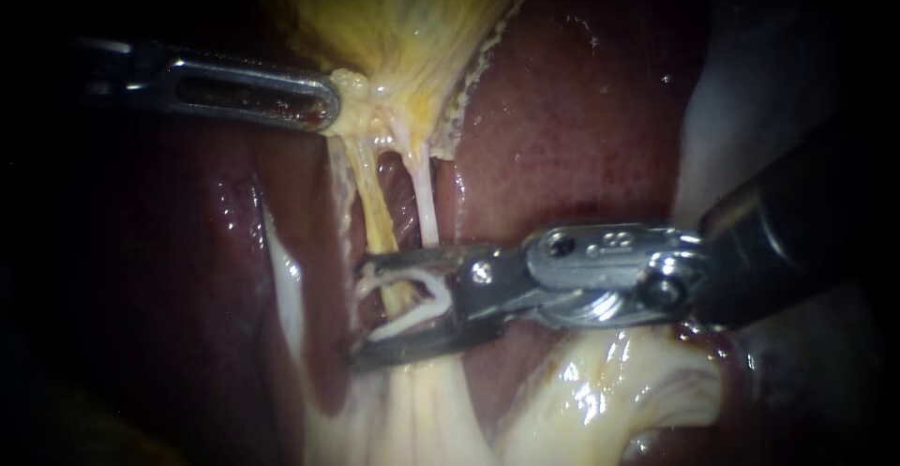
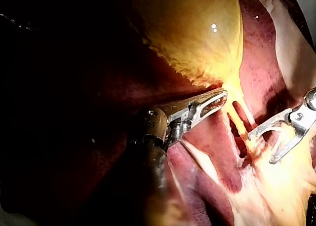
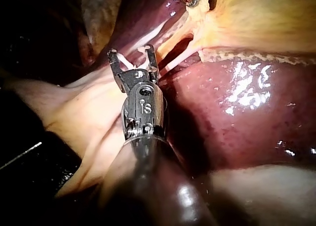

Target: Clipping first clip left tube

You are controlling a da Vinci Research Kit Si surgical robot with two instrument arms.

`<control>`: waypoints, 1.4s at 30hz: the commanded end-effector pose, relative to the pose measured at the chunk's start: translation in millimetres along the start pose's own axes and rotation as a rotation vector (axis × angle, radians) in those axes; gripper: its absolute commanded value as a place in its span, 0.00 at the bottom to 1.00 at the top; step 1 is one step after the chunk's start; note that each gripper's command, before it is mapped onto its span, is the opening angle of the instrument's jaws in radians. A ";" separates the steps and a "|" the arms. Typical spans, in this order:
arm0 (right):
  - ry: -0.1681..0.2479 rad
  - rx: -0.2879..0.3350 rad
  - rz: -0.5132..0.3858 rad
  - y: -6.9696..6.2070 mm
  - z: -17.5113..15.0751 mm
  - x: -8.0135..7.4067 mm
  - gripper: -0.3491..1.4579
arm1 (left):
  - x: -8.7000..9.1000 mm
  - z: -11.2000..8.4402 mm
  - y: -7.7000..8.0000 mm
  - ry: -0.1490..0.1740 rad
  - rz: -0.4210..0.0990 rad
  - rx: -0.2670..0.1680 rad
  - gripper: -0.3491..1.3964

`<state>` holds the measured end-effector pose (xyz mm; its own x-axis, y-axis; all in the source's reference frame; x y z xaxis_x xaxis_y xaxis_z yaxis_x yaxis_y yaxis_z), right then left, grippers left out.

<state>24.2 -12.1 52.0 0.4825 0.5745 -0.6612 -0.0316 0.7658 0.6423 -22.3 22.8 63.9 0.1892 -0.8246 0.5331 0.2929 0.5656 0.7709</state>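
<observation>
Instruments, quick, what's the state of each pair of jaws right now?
Left instrument: jaws shut on the gallbladder.
Right instrument: jaws hold an open clip, astride the left tube.

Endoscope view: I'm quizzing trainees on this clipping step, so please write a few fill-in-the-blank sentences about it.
1. The left instrument has its jaws shut on the neck of the yellow ____.
2. The right instrument carries a white ____ between its jaws.
3. Between those jaws runs the yellowish left ____.
Missing words: gallbladder; clip; tube.
</observation>
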 end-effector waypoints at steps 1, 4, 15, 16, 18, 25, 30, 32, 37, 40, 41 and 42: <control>0.001 0.001 0.001 0.2 -0.4 0.0 0.46 | 0.0 0.0 0.0 0.000 0.000 0.001 0.00; 0.000 0.003 0.001 0.6 -1.4 -0.4 0.45 | 0.0 0.0 0.0 0.000 0.000 0.001 0.00; 0.002 -0.007 0.013 3.3 -1.8 -2.3 0.45 | 0.0 -0.1 0.0 0.000 0.000 0.001 0.00; 0.002 -0.009 0.019 3.6 -1.6 -2.5 0.45 | 0.0 -0.1 0.0 0.000 0.000 0.001 0.00; 0.002 -0.012 0.022 4.2 -1.3 -3.1 0.45 | 0.0 0.0 0.0 0.000 0.000 0.001 0.00; 0.002 -0.026 0.022 6.5 0.4 -5.9 0.46 | 0.0 0.0 0.0 0.000 0.000 0.001 0.00; 0.001 -0.028 0.024 7.4 1.2 -6.0 0.47 | 0.0 0.0 0.0 0.000 0.000 0.001 0.00; 0.002 -0.029 0.024 7.4 1.5 -5.8 0.47 | 0.0 0.0 0.0 0.000 0.000 0.001 0.00; 0.001 -0.022 0.027 6.9 0.3 -5.4 0.47 | 0.0 -0.1 0.0 0.000 0.001 0.001 0.00; 0.001 -0.011 0.032 6.5 -2.1 -4.8 0.47 | 0.0 -0.2 0.0 0.001 0.001 0.001 0.00; 0.001 -0.008 0.035 6.4 -2.8 -4.5 0.47 | 0.0 -0.2 0.0 0.001 0.001 0.001 0.00; 0.001 -0.004 0.038 6.2 -3.8 -4.2 0.47 | 0.0 -0.2 0.0 0.001 0.001 0.001 0.00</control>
<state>18.3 -8.4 56.7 0.4809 0.6046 -0.6350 -0.0512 0.7424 0.6680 -22.1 22.7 63.8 0.1899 -0.8243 0.5334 0.2920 0.5661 0.7709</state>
